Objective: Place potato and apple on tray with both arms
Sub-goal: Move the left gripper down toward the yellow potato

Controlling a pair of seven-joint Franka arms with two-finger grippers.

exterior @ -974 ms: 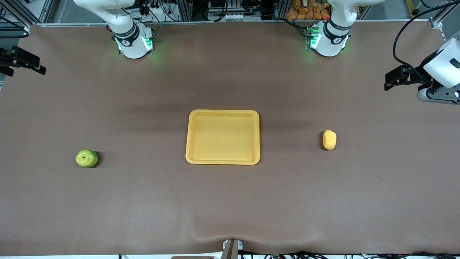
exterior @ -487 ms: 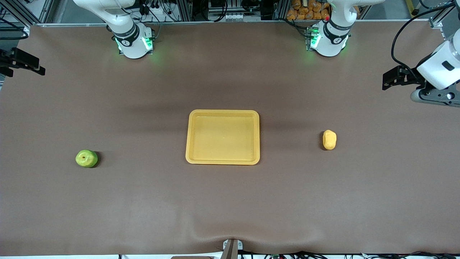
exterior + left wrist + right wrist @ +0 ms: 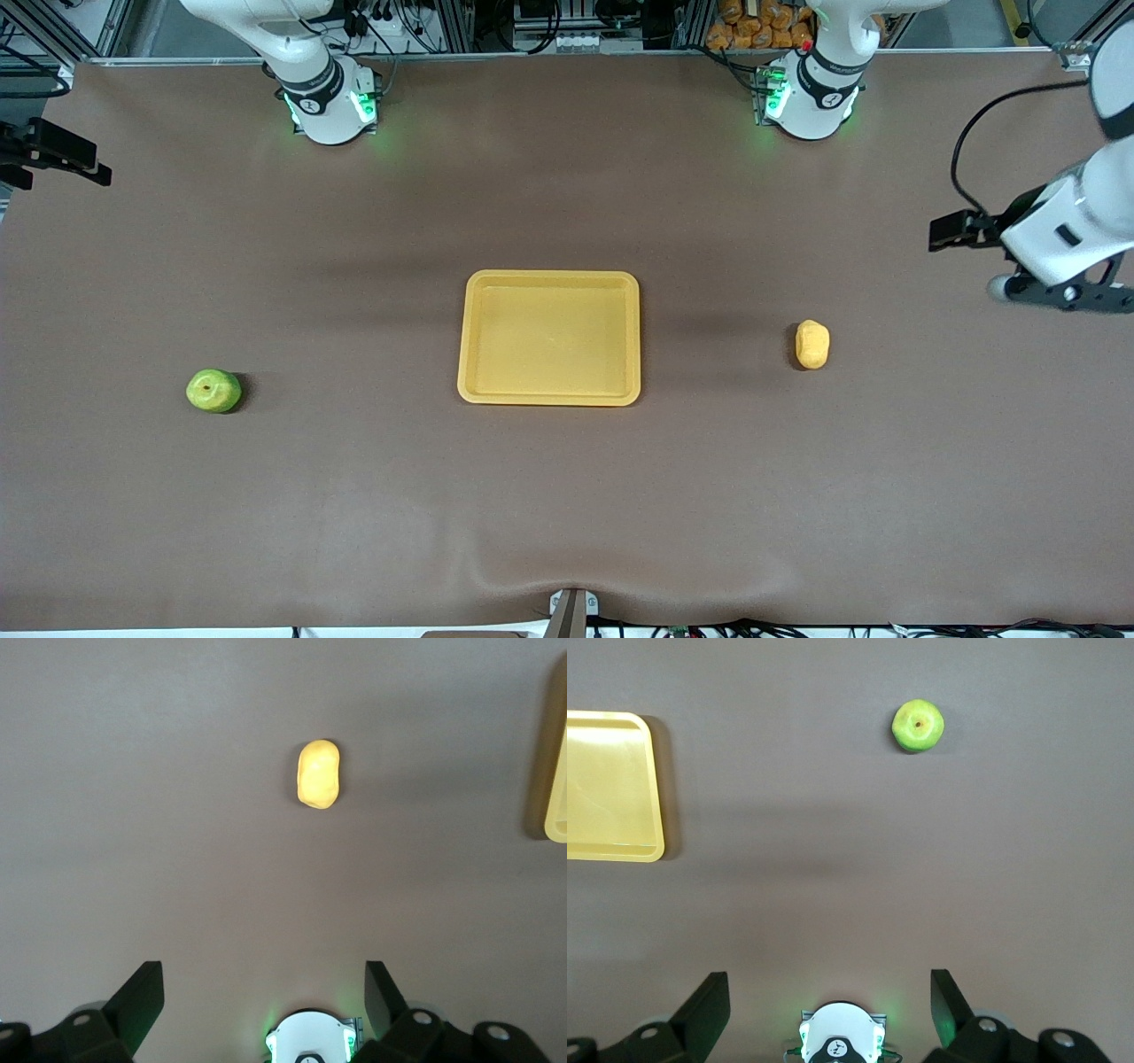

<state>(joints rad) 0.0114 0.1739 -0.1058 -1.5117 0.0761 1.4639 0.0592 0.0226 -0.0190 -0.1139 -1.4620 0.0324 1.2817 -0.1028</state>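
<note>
Over left arm's table end: left gripper (image 3: 261, 997) swung nearer potato (image 3: 811, 344), jaws apart, empty | right gripper (image 3: 828, 997) apart, waited high | apple (image 3: 213, 391), potato both off tray (image 3: 549, 397); pickup pending

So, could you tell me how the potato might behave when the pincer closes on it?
The potato looks oblong and smooth-skinned, so it may roll sideways or slip if nudged off-centre. It lies alone on the flat table, so nothing would stop it. It probably stays rigid.

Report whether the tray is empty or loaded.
Empty: the tray shows only bare yellow floor; the apple and the potato lie on the table apart from it.
</note>
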